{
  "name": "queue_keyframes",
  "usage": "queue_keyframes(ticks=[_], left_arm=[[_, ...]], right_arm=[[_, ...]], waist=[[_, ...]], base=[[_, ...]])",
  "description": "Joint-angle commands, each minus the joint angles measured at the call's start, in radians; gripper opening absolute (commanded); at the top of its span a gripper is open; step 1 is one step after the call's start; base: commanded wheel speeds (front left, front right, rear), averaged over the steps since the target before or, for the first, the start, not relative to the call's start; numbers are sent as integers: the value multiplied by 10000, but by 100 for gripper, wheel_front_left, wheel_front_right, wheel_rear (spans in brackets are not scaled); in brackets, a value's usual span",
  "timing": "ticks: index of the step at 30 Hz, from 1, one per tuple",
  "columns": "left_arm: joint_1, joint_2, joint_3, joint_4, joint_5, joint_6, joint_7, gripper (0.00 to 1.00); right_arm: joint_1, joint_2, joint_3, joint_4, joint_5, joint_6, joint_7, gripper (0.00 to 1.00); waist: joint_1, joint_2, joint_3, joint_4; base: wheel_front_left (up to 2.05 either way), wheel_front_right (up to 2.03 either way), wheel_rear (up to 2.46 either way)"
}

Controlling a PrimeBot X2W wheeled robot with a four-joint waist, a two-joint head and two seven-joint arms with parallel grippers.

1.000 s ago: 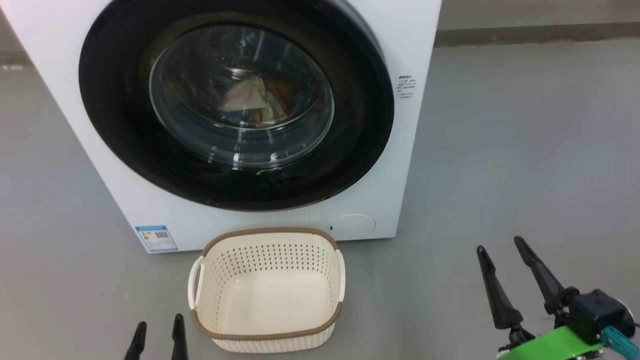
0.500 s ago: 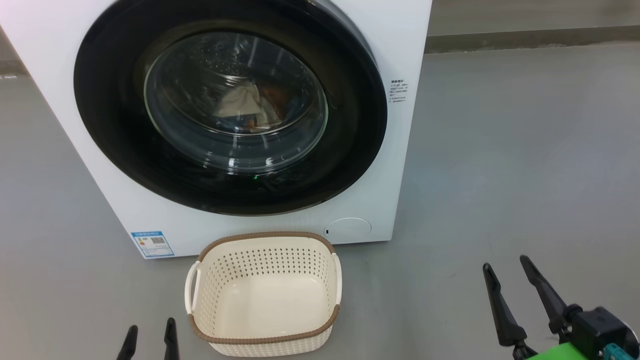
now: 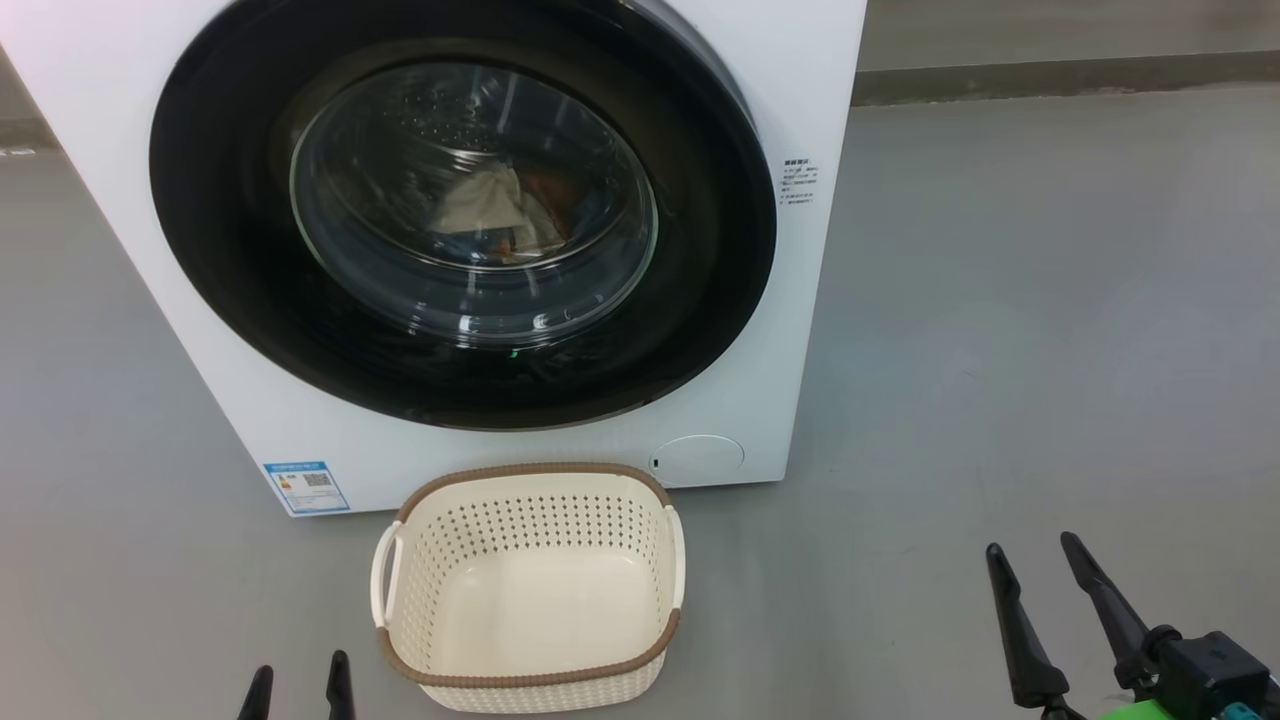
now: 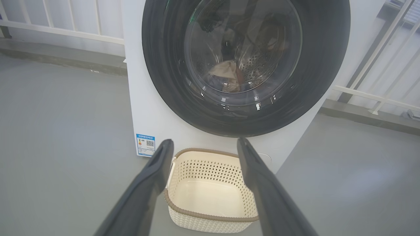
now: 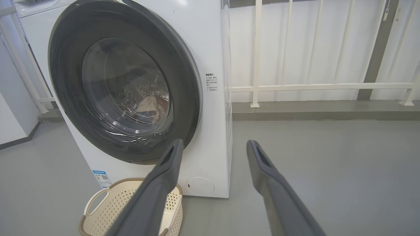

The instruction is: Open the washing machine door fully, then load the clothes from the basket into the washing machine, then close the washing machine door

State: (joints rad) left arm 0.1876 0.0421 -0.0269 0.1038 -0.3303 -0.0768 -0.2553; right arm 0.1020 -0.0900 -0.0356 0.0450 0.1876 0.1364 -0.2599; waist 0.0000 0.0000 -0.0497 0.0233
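Listing from my left:

- My left gripper point(image 3: 298, 692), fingers spread wide with nothing between them, low over the grey floor point(image 3: 1050, 300) just left of the basket point(image 3: 530, 475).
- Blue sticker point(image 3: 305, 487), on the lower left corner of the washing machine point(image 3: 830, 60).
- Basket, cream with a brown rim, standing on the floor just in front of the machine, its bare bottom showing.
- Washing machine, white, with its door point(image 3: 700, 300) (glossy black rim, bulging glass) closed against the front.
- Clothes point(image 3: 490, 205), cream and orange pieces with a bit of blue, seen through the glass, lying in the steel drum point(image 4: 259, 62).
- My right gripper point(image 3: 1035, 560), well to the right of the basket over the floor, fingers parted just as wide and gripping nothing.
- White railing point(image 5: 295, 87), along the wall to the machine's right.
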Motion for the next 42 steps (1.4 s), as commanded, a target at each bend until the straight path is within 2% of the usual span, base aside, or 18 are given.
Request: queue_keyframes(ticks=[1,22,23,30,34,38,42], left_arm=[[-150,81,326,-230,97,-60,-65,100],[51,81,277,-486,331,-39,-65,100],[217,-8,-31,-146,192,-58,1,0],[168,-132,-72,445,-96,-67,84,0],[75,-116,-28,466,-521,-82,194,0],[-21,-103,11,500,-942,-98,305,0],[-131,-90,52,534,-1363,-113,416,0]], right_arm=[[-173,-97,171,-187,-41,-57,-19,100],[-348,-160,63,48,-50,-57,-19,100],[-8,-19,-126,306,3,2,0,0],[60,72,-116,975,285,1,109,0],[-3,82,-138,995,741,-1,233,0],[-69,93,-157,1032,1195,-3,350,0],[-148,104,-177,1069,1651,-5,466,0]], waist=[[0,0,-8,18],[0,0,12,330],[0,0,11,331],[1,0,18,326],[22,0,16,303],[3,0,45,285],[0,0,70,267]], base=[[0,0,0],[0,0,0],[0,0,0],[0,0,0],[0,0,0],[0,0,0],[0,0,0]])
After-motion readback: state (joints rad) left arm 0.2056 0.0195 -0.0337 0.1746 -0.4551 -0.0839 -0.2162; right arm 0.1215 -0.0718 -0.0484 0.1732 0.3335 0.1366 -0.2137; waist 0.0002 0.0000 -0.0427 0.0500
